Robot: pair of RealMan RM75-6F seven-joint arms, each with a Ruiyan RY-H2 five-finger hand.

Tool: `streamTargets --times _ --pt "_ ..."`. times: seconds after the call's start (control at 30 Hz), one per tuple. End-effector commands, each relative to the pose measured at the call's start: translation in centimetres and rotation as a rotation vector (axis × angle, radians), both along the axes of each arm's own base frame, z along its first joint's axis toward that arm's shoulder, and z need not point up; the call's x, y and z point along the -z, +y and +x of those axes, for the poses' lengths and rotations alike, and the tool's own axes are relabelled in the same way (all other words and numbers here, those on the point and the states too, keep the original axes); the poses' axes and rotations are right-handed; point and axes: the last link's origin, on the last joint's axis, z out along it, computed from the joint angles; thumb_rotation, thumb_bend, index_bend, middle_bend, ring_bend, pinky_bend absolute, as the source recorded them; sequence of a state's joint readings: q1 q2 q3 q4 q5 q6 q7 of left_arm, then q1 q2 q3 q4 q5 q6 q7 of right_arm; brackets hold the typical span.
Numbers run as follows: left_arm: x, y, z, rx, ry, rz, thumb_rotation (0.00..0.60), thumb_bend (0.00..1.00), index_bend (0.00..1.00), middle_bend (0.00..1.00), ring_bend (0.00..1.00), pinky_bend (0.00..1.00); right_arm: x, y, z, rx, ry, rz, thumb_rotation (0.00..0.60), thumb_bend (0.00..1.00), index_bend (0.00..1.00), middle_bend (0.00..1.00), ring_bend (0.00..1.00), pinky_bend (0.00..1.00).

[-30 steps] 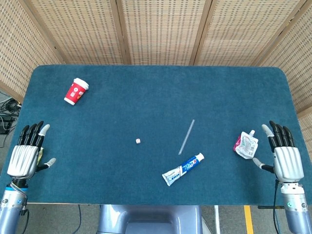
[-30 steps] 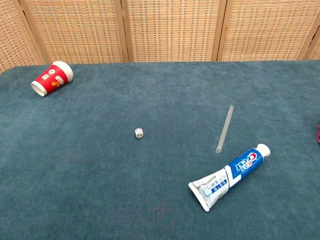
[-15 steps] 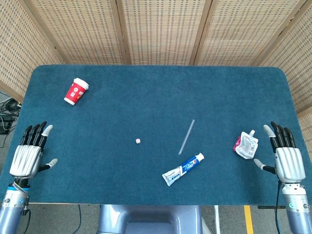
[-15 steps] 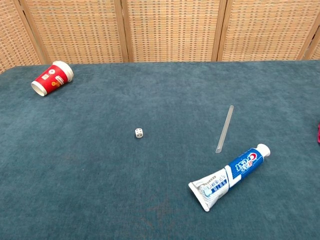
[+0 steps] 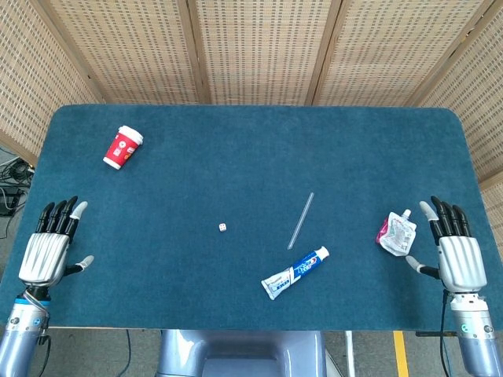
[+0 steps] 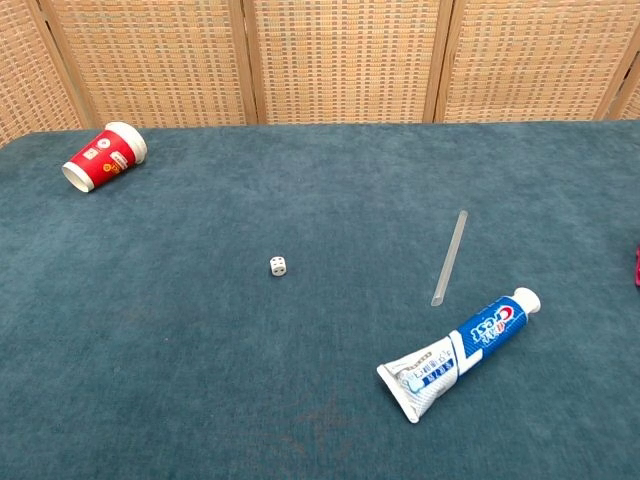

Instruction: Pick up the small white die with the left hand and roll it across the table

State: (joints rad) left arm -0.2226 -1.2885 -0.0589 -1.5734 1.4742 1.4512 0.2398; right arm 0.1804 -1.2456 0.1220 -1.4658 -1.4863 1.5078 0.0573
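Observation:
The small white die (image 5: pixel 223 228) lies on the blue table cloth near the middle, also seen in the chest view as a white die (image 6: pixel 279 266) with dark pips. My left hand (image 5: pixel 49 247) hovers at the table's left front edge, far left of the die, fingers spread and holding nothing. My right hand (image 5: pixel 454 250) is at the right front edge, fingers apart and empty. Neither hand shows in the chest view.
A red paper cup (image 5: pixel 122 147) lies on its side at the back left. A clear straw (image 5: pixel 300 220) and a toothpaste tube (image 5: pixel 295 272) lie right of the die. A white and pink pouch (image 5: pixel 395 234) sits beside my right hand. Wicker screens stand behind the table.
Both hands have shifted only slightly at the table's front edge. The die and the other objects have not moved.

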Motion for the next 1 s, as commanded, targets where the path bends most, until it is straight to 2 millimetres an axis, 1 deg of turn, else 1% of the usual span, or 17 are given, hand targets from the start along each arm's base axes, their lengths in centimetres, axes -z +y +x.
streamTargets --times 0.03,0.13,0.2,0.3,0.4,0.53,0.63,0.7,0.8,0.9,1.0 --pt "0.0 0.0 0.3 0.016 -0.004 0.007 0.6 0.07 0.0 0.0 0.0 0.0 0.0 0.1 0.0 -0.001 -0.005 0.0 0.6 0.1 0.1 0.0 0.0 0.0" --pt "0.0 0.2 0.5 0.036 -0.003 0.011 0.6 0.07 0.01 0.0 0.0 0.0 -0.2 0.2 0.0 0.0 -0.012 0.0 0.6 0.1 0.1 0.0 0.0 0.0" --pt "0.1 0.6 0.9 0.059 -0.008 0.012 0.6 0.07 0.04 0.0 0.0 0.0 -0.3 0.2 -0.1 0.002 -0.019 -0.001 0.6 0.1 0.1 0.0 0.0 0.0" --pt "0.1 1.8 1.4 0.114 0.021 -0.001 0.6 0.09 0.11 0.0 0.0 0.0 -0.5 0.2 -0.2 0.004 -0.03 -0.006 0.6 0.1 0.1 0.0 0.0 0.0" --pt "0.3 3.7 2.2 0.184 0.073 -0.01 0.6 0.09 0.17 0.0 0.0 0.0 -0.7 0.1 -0.3 0.007 -0.041 -0.008 0.6 0.1 0.1 0.0 0.0 0.0" --pt "1.0 6.6 4.1 0.316 0.141 -0.024 0.6 0.1 0.25 0.0 0.0 0.0 -0.8 -0.1 -0.5 0.014 -0.052 -0.007 0.6 0.1 0.11 0.0 0.0 0.0" --pt "2.0 9.0 5.6 0.45 0.204 -0.077 0.6 0.12 0.28 0.0 0.0 0.0 -0.9 -0.2 -0.7 0.02 -0.061 -0.003 0.6 0.1 0.12 0.0 0.0 0.0" --pt "2.5 10.0 6.3 0.507 0.241 -0.116 0.6 0.12 0.29 0.0 0.0 0.0 -0.9 -0.3 -0.8 0.016 -0.069 -0.004 0.6 0.1 0.12 0.0 0.0 0.0" --pt "4.2 12.1 7.6 0.572 0.305 -0.195 0.6 0.12 0.3 0.0 0.0 0.0 -1.2 -0.4 -1.0 0.016 -0.08 -0.012 0.6 0.1 0.12 0.0 0.0 0.0" --pt "5.8 13.1 8.8 0.613 0.336 -0.24 0.6 0.12 0.34 0.0 0.0 0.0 -1.5 -0.6 -1.3 0.024 -0.094 -0.02 0.6 0.1 0.13 0.0 0.0 0.0" --pt "7.9 14.2 10.0 0.661 0.394 -0.278 0.6 0.12 0.37 0.0 0.0 0.0 -1.8 -0.8 -1.8 0.037 -0.111 -0.028 0.6 0.1 0.13 0.0 0.0 0.0"
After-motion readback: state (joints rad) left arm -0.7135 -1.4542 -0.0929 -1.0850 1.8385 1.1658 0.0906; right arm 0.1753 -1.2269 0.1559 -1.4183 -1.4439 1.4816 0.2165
